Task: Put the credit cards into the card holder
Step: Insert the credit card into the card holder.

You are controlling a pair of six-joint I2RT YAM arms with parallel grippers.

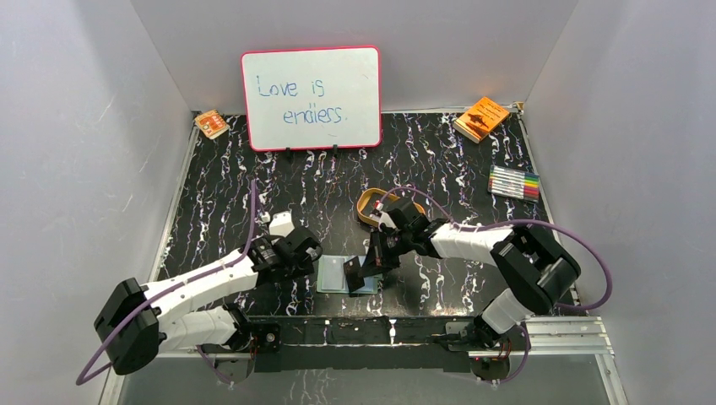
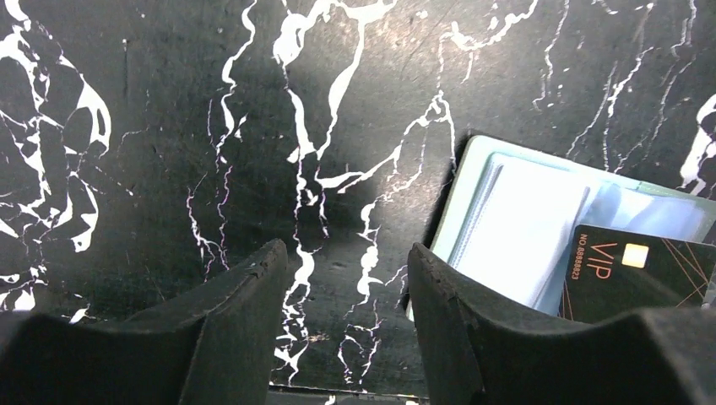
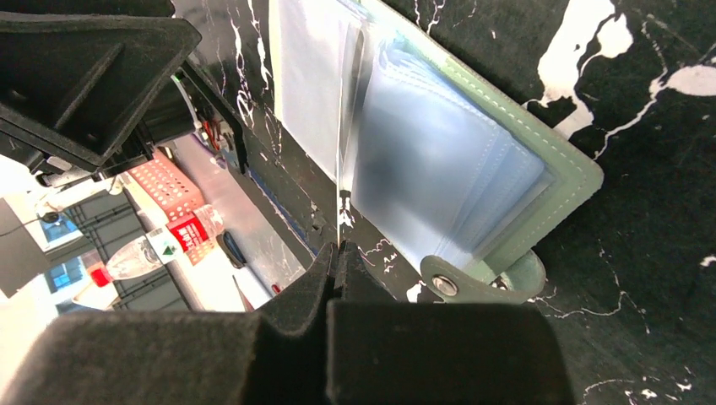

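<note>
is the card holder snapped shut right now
No, the card holder lies spread open, with its snap unfastened.

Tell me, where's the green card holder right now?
In the top view, the card holder lies open near the table's front edge, between the left gripper and right gripper, which pinches a credit card.

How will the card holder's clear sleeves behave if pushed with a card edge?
Likely floppy: the clear sleeves fan and bow loosely, so they'd probably buckle rather than stay open. Their glossy sheen suggests they're slick. The card holder looks thin and light, so a push may slide it across the smooth table.
</note>
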